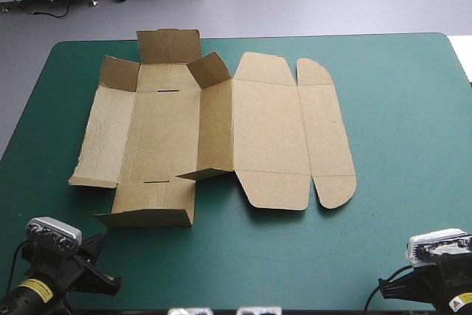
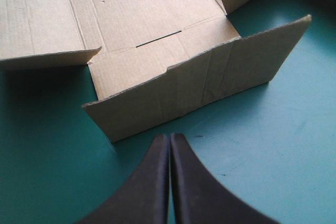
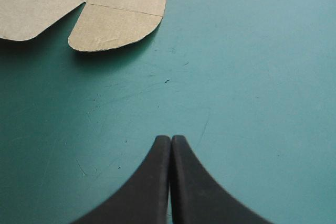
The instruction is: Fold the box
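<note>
The brown box [image 1: 214, 130] lies as a cut sheet in the middle of the teal-green table, mostly flat, with several flaps at its left half partly raised. Its lid with rounded tabs [image 1: 324, 134] lies flat on the right. My left gripper [image 2: 169, 139] is shut and empty, just short of the box's raised near flap [image 2: 210, 85]. My right gripper [image 3: 170, 139] is also shut and empty, some way from the lid's rounded near corner [image 3: 113, 27]. In the high view both arms sit at the near corners, left [image 1: 55, 271] and right [image 1: 439, 271].
Bare teal-green cover [image 1: 398, 204] lies to the right of the box and along the near edge between the arms. The table's far edge is slightly overlapped by the box's far flap [image 1: 169, 43].
</note>
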You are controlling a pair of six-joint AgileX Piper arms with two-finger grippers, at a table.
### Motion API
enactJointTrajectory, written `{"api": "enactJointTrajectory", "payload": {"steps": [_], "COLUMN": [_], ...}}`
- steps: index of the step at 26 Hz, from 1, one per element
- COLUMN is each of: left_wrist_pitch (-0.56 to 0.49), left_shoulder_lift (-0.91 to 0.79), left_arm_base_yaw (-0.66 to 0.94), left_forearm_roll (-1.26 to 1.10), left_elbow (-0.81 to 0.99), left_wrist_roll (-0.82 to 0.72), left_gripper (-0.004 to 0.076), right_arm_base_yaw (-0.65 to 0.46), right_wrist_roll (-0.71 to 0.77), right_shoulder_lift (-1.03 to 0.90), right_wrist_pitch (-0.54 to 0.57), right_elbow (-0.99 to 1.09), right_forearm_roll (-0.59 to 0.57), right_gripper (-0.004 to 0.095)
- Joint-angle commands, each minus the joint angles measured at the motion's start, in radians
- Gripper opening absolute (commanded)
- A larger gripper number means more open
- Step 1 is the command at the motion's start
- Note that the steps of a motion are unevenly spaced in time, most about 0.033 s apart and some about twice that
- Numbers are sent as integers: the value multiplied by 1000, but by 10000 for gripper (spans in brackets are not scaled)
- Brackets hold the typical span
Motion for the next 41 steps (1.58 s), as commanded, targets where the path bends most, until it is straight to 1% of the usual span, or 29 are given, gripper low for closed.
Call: {"api": "enactJointTrajectory", "payload": {"steps": [1,19,22,28,30,32,34,35,37,39,41], "left_wrist_pitch": [-52,-52,-68,-77,-86,-116,-200,-263,-319,-349,-347], "left_shoulder_lift": [16,16,16,21,51,111,235,329,443,561,760], "left_arm_base_yaw": [-7,-7,-7,-7,-7,-7,-7,-7,-7,-7,-7], "left_forearm_roll": [-10,-10,-10,-76,-78,-85,-113,-115,-115,-115,-99], "left_elbow": [-25,-25,-25,-25,-30,-43,-72,-102,-154,-220,-382], "left_wrist_roll": [-9,-10,-10,-10,-10,-10,-6,15,46,74,126], "left_gripper": [-6,-6,-6,-6,-6,-5,-5,-5,-5,-5,-5], "right_arm_base_yaw": [1,1,1,1,1,1,1,1,1,1,1], "right_wrist_roll": [-1,4,4,4,4,4,4,6,6,6,6], "right_shoulder_lift": [21,21,21,21,21,21,21,21,21,21,21], "right_wrist_pitch": [-67,-67,-67,-67,-67,-67,-71,-85,-104,-114,-116], "right_elbow": [-31,-31,-31,-31,-31,-31,-31,-31,-31,-31,-31], "right_forearm_roll": [17,17,17,17,17,22,40,56,70,72,72], "right_gripper": [-20,-20,-20,-20,-20,-20,-20,-20,-20,-20,-20]}}
